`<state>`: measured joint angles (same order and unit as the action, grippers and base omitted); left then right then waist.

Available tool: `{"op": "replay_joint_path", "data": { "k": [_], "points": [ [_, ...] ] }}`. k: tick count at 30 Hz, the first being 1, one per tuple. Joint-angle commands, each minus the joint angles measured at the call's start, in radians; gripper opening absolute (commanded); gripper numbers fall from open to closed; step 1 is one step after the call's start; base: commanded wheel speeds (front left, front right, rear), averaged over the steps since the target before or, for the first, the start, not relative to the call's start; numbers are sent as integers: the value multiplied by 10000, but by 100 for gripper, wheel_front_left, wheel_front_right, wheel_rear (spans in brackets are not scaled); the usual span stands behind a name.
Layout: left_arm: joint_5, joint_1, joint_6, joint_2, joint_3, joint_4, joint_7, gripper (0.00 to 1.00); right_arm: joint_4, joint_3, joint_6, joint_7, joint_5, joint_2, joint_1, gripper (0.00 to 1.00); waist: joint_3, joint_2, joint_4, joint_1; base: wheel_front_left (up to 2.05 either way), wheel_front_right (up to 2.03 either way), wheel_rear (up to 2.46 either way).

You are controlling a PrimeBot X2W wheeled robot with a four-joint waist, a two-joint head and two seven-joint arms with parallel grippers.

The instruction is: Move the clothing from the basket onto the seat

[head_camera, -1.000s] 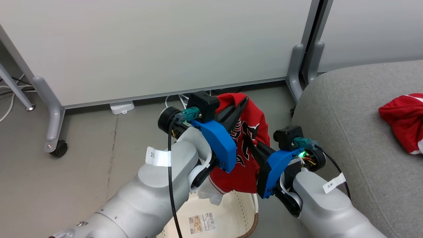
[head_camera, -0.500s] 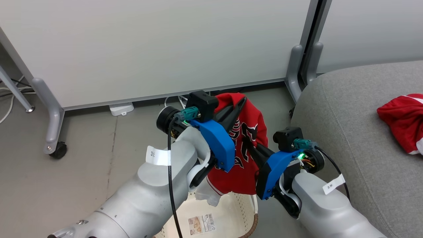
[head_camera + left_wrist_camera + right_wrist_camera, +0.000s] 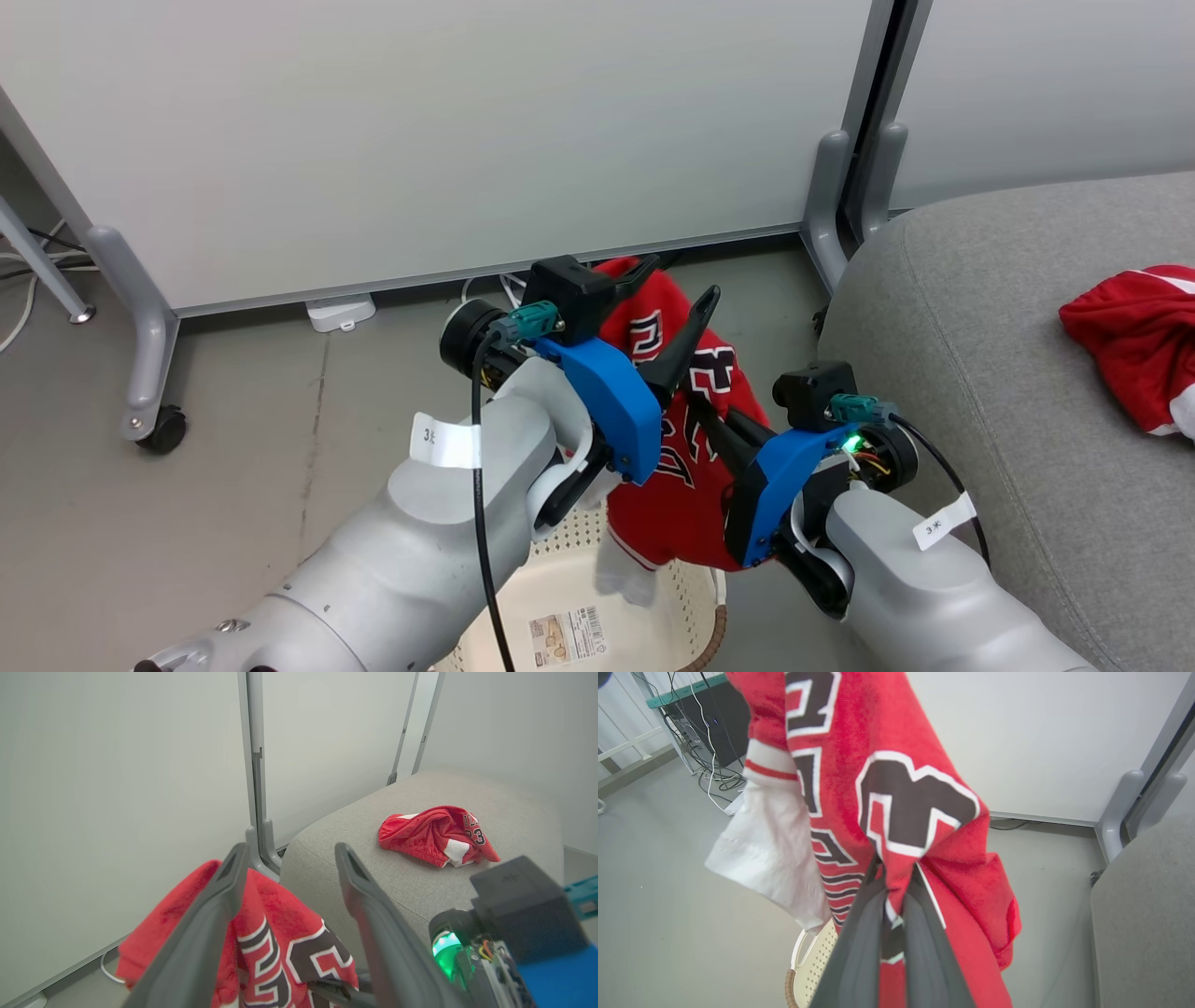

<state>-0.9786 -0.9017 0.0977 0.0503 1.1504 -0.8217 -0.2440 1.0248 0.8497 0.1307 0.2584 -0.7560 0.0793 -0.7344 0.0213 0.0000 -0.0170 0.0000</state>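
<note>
Red jersey [image 3: 686, 448] hangs over the basket [image 3: 695, 586], beside the seat [image 3: 980, 373] where another red garment [image 3: 1130, 327] already lies. Left gripper [image 3: 681, 280] jaws just sprang apart and let go; right gripper [image 3: 895, 877] jaws stay pinched on the cloth, so a one-arm carry to the seat looks next.

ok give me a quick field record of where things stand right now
left gripper: open, at the jersey's top
right gripper: shut on the jersey
jersey: hanging above the basket, not yet over the sofa
basket: on the floor, barcode sticker showing inside
sofa: to the right, another red garment lying on it
</note>
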Motion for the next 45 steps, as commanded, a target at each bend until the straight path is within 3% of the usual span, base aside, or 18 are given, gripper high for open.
{"op": "replay_joint_path", "data": {
  "k": [1,14,22,30,34,45],
  "points": [
    [-73,-109,-34,3,54,-32,-58,100,19,48,1,81,-68,47,-169,0,-8,0,-7,0,0,0,0],
    [274,596,-171,245,-367,180,-216,100,-127,20,1,94,-170,169,-141,0,-3,0,-65,0,0,0,0],
    [1914,2360,-590,1024,-2263,2192,-221,100,-308,-158,1,94,-74,311,-12,0,59,0,-80,0,0,0,0],
    [4444,4754,-842,1574,-4320,4164,-223,100,-424,-400,1,90,93,422,165,0,73,0,-44,0,0,0,0],
    [5389,5785,-808,1563,-5374,4896,-224,100,-438,-458,1,88,145,399,257,0,33,0,-62,0,0,0,0],
    [6729,7963,-353,1052,-7855,5642,-225,100,-629,-624,1,87,298,414,297,0,56,0,-134,0,0,0,0]
  ]
}}
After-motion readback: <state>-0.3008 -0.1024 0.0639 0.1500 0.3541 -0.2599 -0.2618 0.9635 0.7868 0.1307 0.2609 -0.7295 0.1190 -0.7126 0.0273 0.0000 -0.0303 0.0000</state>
